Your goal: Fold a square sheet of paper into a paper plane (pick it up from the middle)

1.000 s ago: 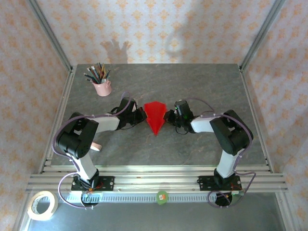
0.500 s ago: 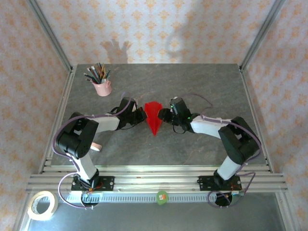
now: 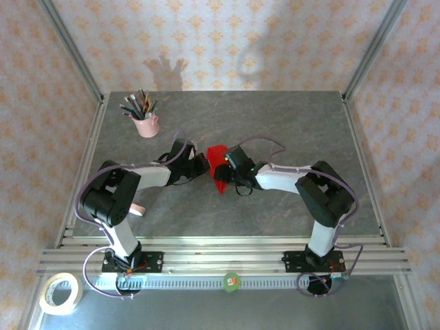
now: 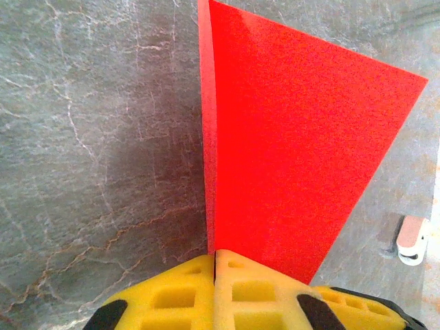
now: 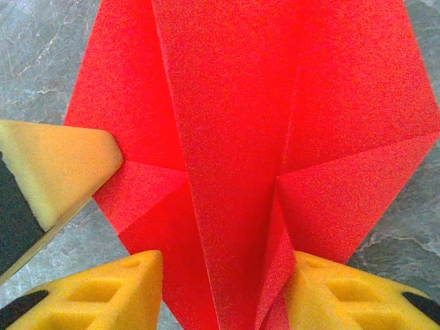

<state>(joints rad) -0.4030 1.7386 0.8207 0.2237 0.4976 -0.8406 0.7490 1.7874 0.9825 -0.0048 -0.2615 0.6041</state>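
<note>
The paper plane (image 3: 216,155) is near the middle of the grey marbled table (image 3: 295,124), a bright red creased dart whose narrow tip points toward the arms' bases. In the right wrist view we see the paper plane (image 5: 261,103) held up by the left gripper, with diagonal folds meeting along a central ridge. In the left wrist view the paper plane (image 4: 289,151) shows a straight folded edge running away from the camera.

We see the left gripper (image 4: 214,265) with its yellow foam pads pressed together on the near end of that edge, pinching the paper. From above, the left gripper (image 3: 204,163) meets the plane's left side. One of its pads (image 5: 58,161) lies on the left-hand flap in the right wrist view.

The right gripper (image 5: 223,271) has its fingers spread apart, one on each side of the central ridge, and they do not clamp the paper. From above, the right gripper (image 3: 227,165) sits over the plane's right half.

Both arms bend at raised elbows and stretch their forearms low and inward, nearly meeting over the paper.

A pink cup of pencils (image 3: 146,125) stands at the far left. A small white-and-pink object (image 4: 411,237) lies near the left arm. A roll of tape (image 3: 60,293) rests off the table's near-left corner.
</note>
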